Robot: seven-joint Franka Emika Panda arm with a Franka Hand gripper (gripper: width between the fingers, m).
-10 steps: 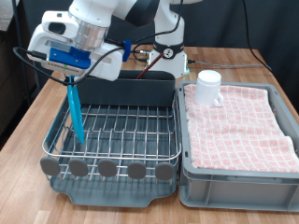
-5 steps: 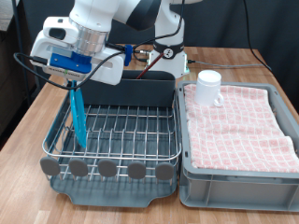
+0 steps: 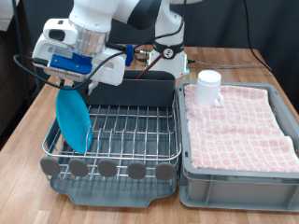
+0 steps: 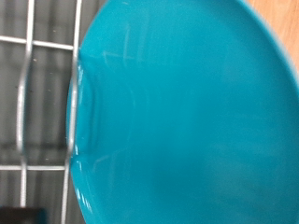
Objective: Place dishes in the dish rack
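Now the gripper (image 3: 75, 84) has apparently released the plate (image 3: 73, 119) at the rack (image 3: 121, 126) — it is leaning tilted against the wires.

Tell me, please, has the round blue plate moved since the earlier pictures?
Yes: the round blue plate has turned from edge-on to broad-faced and tilted, over the silver wire rack.

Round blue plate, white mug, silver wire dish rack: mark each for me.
Round blue plate (image 3: 74, 119): exterior view, middle of its face.
White mug (image 3: 207, 87): exterior view, its side.
Silver wire dish rack (image 3: 131, 126): exterior view, bare floor wires.
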